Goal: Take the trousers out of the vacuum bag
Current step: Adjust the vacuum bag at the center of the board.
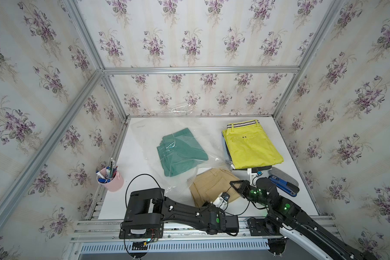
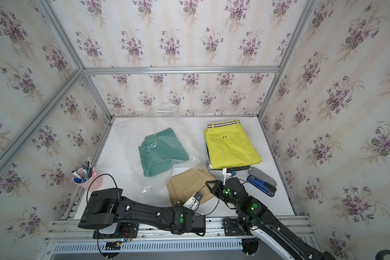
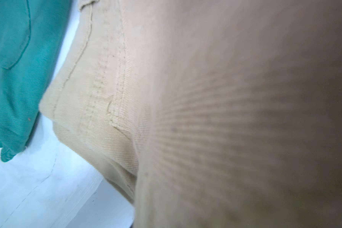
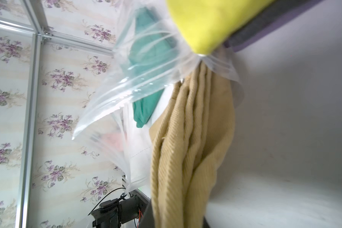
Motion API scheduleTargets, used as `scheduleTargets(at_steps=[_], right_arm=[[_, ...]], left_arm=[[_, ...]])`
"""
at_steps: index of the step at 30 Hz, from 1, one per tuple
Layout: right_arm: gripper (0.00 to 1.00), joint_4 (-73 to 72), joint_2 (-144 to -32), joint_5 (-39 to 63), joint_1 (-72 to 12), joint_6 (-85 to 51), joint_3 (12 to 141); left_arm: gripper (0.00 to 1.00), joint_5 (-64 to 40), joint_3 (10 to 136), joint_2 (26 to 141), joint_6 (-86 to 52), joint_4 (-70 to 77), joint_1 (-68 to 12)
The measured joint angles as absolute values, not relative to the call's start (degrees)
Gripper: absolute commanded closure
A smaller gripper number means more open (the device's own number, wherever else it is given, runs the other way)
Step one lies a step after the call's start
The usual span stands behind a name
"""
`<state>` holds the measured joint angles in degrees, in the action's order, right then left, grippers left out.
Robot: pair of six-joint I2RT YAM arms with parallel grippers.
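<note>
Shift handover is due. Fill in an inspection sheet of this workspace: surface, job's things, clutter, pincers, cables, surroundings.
Surface: white table, pen cup at its left edge.
Job's things: vacuum bag spread over left and middle, teal trousers inside; tan trousers with far end under its plastic; yellow trousers top a stack outside, right.
Clutter: pink pen cup, left; blue tool on grey pad, right.
Pincers: left pincer at the tan trousers' near edge, right pincer at their right side; jaws closed on the cloth on both.
Cables: black loop above the left arm's base.
Surroundings: floral walls, aluminium frame.
</note>
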<state>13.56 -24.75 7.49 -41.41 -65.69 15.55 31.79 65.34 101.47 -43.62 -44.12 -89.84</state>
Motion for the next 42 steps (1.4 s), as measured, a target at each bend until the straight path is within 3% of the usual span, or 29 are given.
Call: scheduleTargets(at_steps=[14,26,33,42], right_arm=[[1.00,24.27,-31.70,11.49,-41.39,-50.35,41.54],[1.00,33.06,-37.01,10.11,-41.39,-40.18,62.96],[1.00,33.85,-40.36,2.63,-41.36,-35.66,68.90],[1.00,30.17,-50.19,-4.91,-40.23,-29.87,71.90]], left_arm=[[0.95,38.52,81.58,92.58,-43.38,-60.97,-92.99],[0.93,41.36,98.70,91.11,-29.71,-67.13,-92.31],[0.93,41.25,106.02,92.01,-19.53,-66.11,-86.98],[0.93,36.29,111.98,95.68,-8.43,-61.76,-74.11]])
